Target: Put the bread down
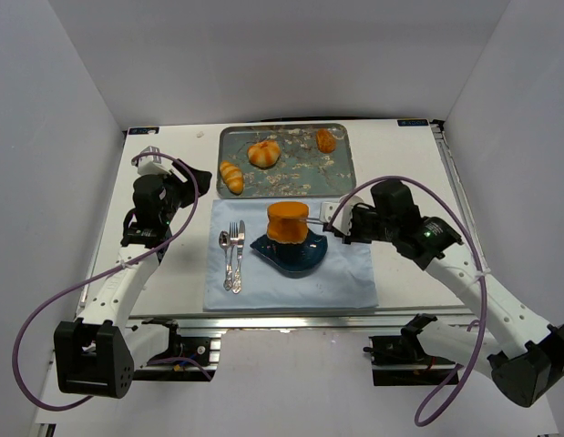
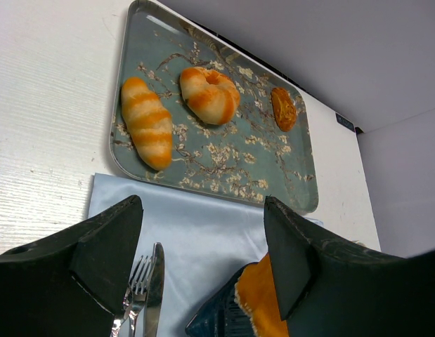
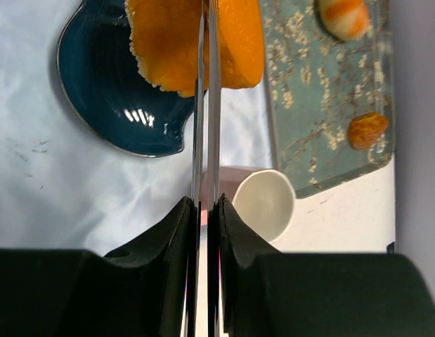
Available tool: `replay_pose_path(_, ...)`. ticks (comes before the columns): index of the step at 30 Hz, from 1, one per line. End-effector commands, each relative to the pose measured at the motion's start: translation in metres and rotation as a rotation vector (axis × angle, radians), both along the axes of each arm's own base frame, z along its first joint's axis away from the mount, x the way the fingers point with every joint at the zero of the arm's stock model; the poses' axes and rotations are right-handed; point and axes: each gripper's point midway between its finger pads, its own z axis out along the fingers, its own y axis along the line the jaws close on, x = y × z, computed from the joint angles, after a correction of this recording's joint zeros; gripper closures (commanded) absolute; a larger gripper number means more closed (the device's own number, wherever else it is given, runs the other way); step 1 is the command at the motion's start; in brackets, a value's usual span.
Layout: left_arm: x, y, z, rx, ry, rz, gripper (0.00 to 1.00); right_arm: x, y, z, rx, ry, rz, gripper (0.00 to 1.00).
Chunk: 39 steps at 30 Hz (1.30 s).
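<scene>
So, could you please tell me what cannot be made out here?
Mug: top view, mostly hidden by the right tool.
Tongs: tips at the bread cut off by the top edge, right wrist view; too small, top view.
Plate: left wrist view, cut by the bottom edge.

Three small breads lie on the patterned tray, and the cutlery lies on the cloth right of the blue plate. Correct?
No. The cutlery lies on the cloth left of the blue plate, as the top external view shows. The tray does hold three small breads.

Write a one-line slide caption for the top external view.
Tongs in the right tool meet the bread at the blue plate; left tool hangs open.
</scene>
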Motion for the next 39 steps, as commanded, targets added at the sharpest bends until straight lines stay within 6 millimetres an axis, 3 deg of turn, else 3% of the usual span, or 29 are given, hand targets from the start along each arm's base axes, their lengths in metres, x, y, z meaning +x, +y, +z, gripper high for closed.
replay_pose_path(1, -0.003, -0.002, 0.006, -0.008, -0.025, -0.011, 0.21, 0.004, 0.000, 0.011, 0.031, -0.066, 0.005, 1.00)
replay_pose_path(7, -0.006, -0.001, 0.004, -0.005, -0.020, -0.007, 0.21, -0.007, -0.005, -0.009, -0.013, -0.055, 0.048, 1.00)
replay_pose_path(14, -0.008, 0.000, 0.004, -0.007, -0.020, 0.000, 0.21, -0.036, -0.009, -0.025, -0.058, 0.043, 0.146, 1.00)
replay_pose_path(18, -0.007, 0.000, 0.005, -0.007, -0.023, 0.000, 0.21, -0.044, -0.010, -0.031, -0.078, 0.083, 0.171, 0.92)
replay_pose_path(26, -0.006, -0.001, 0.005, -0.006, -0.025, -0.004, 0.21, -0.049, -0.014, -0.034, -0.092, 0.097, 0.177, 0.77)
replay_pose_path(39, -0.005, -0.001, 0.002, -0.008, -0.018, -0.005, 0.21, -0.052, -0.012, -0.024, -0.075, 0.092, 0.190, 0.68)
